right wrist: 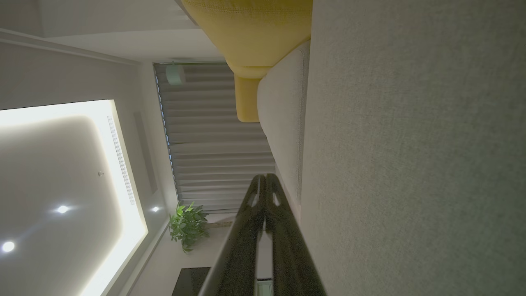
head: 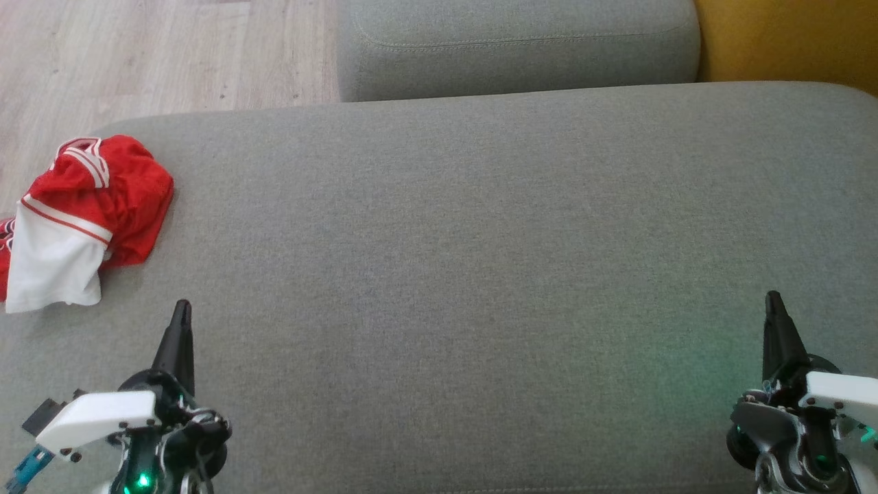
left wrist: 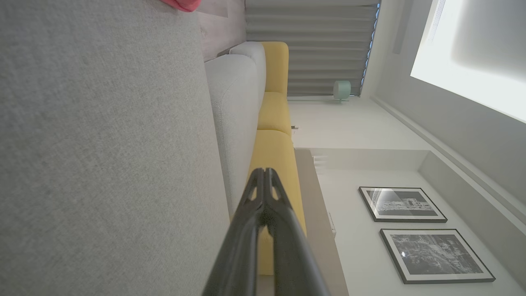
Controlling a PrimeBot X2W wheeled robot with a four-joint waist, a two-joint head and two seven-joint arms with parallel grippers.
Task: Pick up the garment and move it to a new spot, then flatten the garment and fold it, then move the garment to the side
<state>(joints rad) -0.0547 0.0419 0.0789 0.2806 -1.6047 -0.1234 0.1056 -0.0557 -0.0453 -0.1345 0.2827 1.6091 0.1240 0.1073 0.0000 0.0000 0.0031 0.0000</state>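
The garment (head: 82, 216) is seen crumpled at the far-left edge of the grey cushion (head: 480, 240), just beyond and left of the left gripper (head: 181, 309), whose jaws are closed and empty. The right gripper (head: 774, 300), likewise closed, is placed well apart at the right.

The left gripper (head: 181, 310) and right gripper (head: 774, 300) have slim black tapered fingers (head: 176, 346), white shells (head: 96, 414) dotted with dark screws (head: 122, 425) (green lights (head: 143, 480) glow beneath), and a blue tab (head: 27, 470) by the left.
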